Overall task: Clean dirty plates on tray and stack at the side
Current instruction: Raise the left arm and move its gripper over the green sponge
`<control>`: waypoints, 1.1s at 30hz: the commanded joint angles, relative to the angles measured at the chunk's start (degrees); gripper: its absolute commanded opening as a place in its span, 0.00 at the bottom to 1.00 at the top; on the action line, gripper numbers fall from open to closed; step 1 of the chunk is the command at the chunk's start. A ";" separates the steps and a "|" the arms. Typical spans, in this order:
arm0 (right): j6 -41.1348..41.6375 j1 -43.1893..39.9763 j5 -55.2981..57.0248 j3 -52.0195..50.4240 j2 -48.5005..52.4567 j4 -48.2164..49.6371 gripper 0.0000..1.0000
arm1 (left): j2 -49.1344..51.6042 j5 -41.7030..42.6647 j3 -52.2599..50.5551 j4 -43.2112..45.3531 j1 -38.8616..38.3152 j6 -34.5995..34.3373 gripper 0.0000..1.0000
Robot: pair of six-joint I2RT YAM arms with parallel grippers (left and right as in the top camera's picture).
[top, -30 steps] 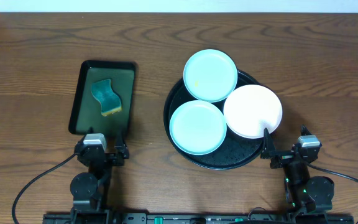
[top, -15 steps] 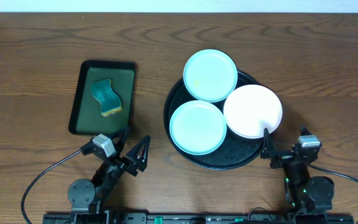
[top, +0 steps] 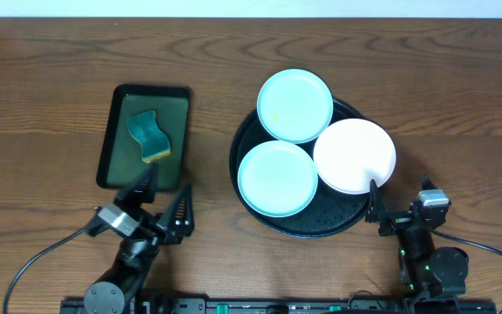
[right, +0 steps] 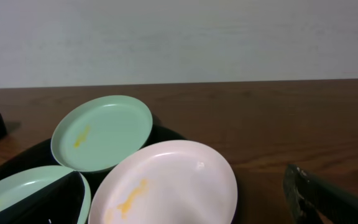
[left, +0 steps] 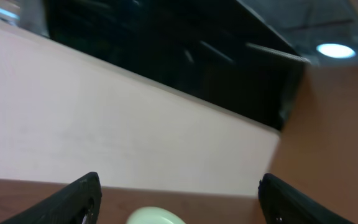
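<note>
L end effector (top: pixel 166 199) wide open, empty, at green tray's (top: pixel 171 113) near edge; sponge (top: pixel 148 136) just beyond, long axis far-near. R end effector (top: pixel 397 199) open, empty, by white plate (top: pixel 354 155). All 3 plates (top: pixel 277 179) on black tray (top: pixel 338 224), tabletop right-centre.

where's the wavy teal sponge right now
In the overhead view, the wavy teal sponge lies in the rectangular dark green tray on the left side, just beyond the open left gripper.

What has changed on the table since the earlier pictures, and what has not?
The left gripper swung right, then back left and forward toward the green tray, fingers open, holding nothing. The right gripper, plates, black tray and sponge stayed put.
</note>
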 commanded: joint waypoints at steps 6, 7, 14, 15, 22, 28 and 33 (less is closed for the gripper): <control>-0.72 0.57 0.17 -0.09 -0.09 -0.22 0.99 | 16.09 -8.33 27.23 -21.11 -0.11 13.64 0.81; -0.72 0.57 0.17 -0.09 -0.09 -0.24 0.99 | 20.15 -9.20 32.11 -26.67 -0.11 13.86 0.81; -0.72 0.57 0.17 -0.09 -0.09 -0.24 0.99 | 50.75 -13.38 69.99 -69.70 -0.07 28.72 0.82; -0.72 0.57 0.17 -0.09 -0.09 -0.22 0.99 | 54.55 -13.38 74.40 -74.44 -0.09 28.61 0.82; -0.72 0.57 0.17 -0.09 -0.09 -0.24 0.99 | 70.64 -31.41 85.59 -85.99 0.35 14.80 0.81; -0.72 0.57 0.17 -0.09 -0.09 -0.22 0.99 | 82.79 -37.88 87.41 -87.52 4.15 2.10 0.82; -0.72 0.57 0.17 -0.09 -0.07 -0.22 0.99 | 90.84 -37.90 87.36 -86.16 4.31 -0.09 0.82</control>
